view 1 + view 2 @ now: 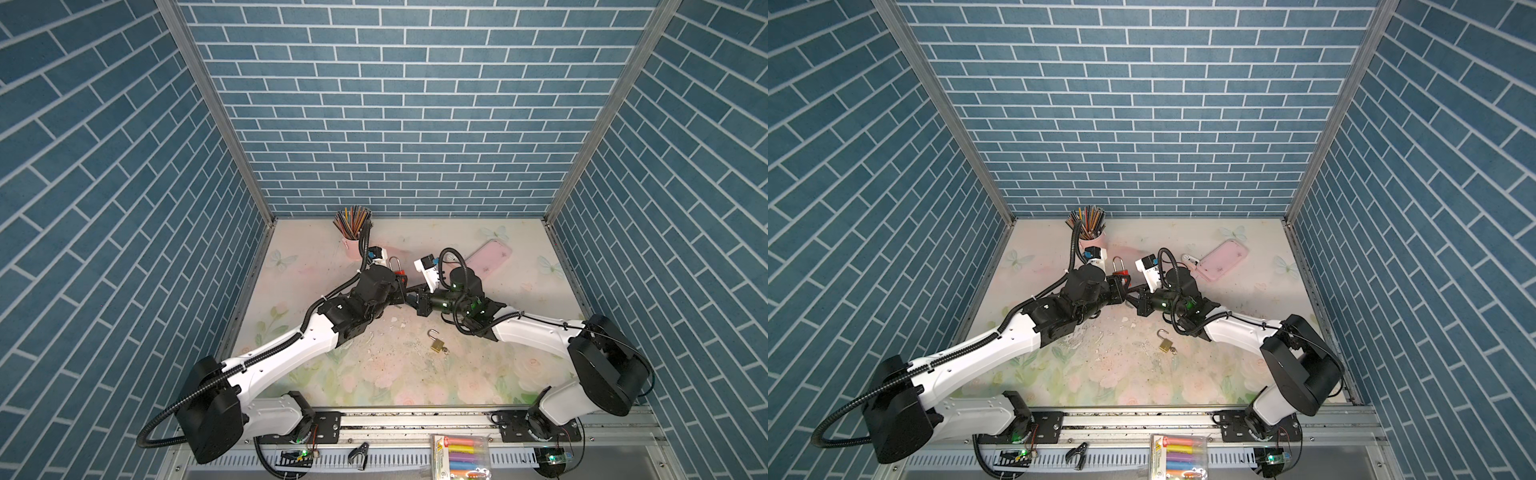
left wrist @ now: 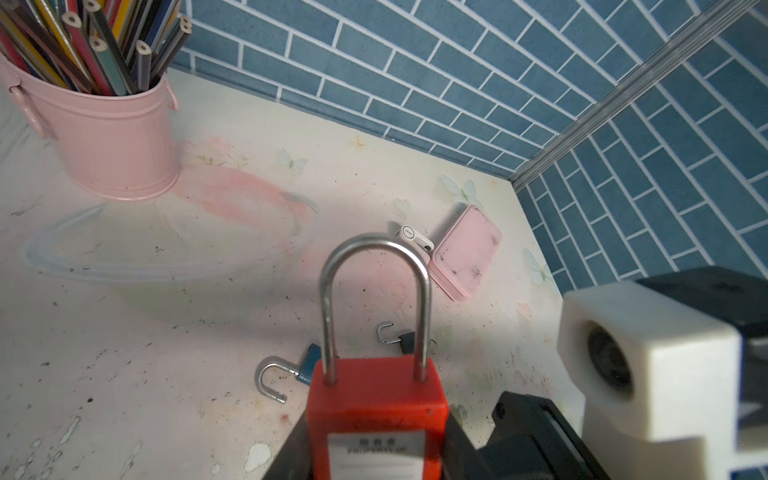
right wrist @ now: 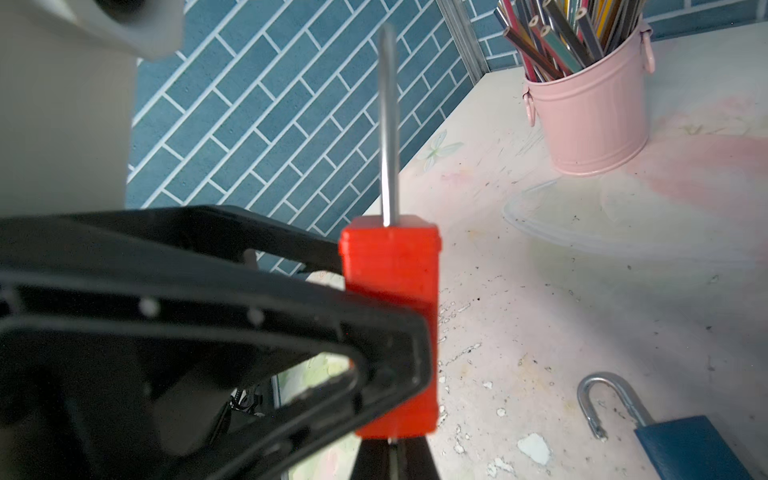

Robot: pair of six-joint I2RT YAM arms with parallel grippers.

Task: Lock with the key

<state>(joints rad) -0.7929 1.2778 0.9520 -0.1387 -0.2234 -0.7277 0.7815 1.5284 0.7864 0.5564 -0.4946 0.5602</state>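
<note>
Status: red padlock (image 2: 376, 409) is held upright off the table (image 1: 374, 374) by the left gripper (image 1: 400, 287). Its jaws are clamped on the body's flat sides, and the shackle (image 2: 374, 291) points up with both legs seated in the body. Whether it is latched cannot be told. Right gripper (image 3: 392, 463) is pressed together directly under the lock. A sliver of metal at the keyway, taken to be the key (image 3: 390, 440), is pinched between its fingers; insertion depth is hidden. Turn step is judged to be in hand. Risks: twist torque is reacted only by friction on smooth plastic, so the lock could be spun in the left jaws instead of the cylinder being turned. Little of the key is gripped, so slip in the right pinch is likely if the axes are not lined up, and side load could bind the cylinder. Wrists are crowded together, with the right wrist's camera housing (image 2: 648, 374) just beside the lock, so contact is possible during roll. If either grip is lost, the lock would be dropped near the blue padlock (image 3: 690, 449) lying open on the table nearby.
</note>
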